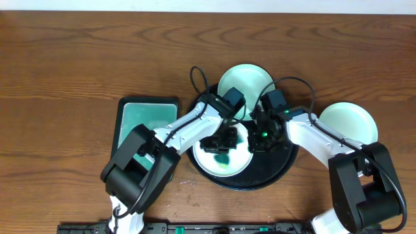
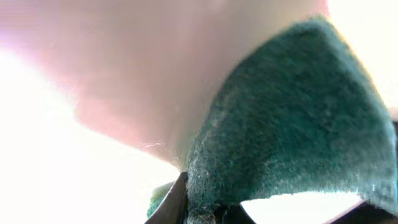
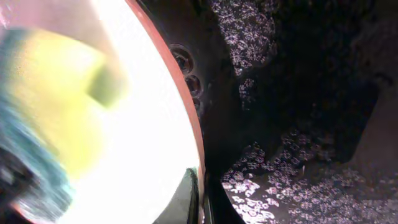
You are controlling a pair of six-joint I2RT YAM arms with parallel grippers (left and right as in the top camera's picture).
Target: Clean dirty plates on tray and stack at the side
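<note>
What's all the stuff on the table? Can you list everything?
Plates: three, pale mint-white; a smudged plate on the tray, one at its far rim, one on the table to the right.
Tray: one, shiny black, middle of the table.
Pad: one, teal-green with dark rim, left of the tray.
Sponge: one, teal, in the left gripper.
Table: one, brown wood.
Arms: two, white and black; left gripper holds the sponge, right gripper pinches the smudged plate's rim.

No legible txt, labels, nos. in any view.
</note>
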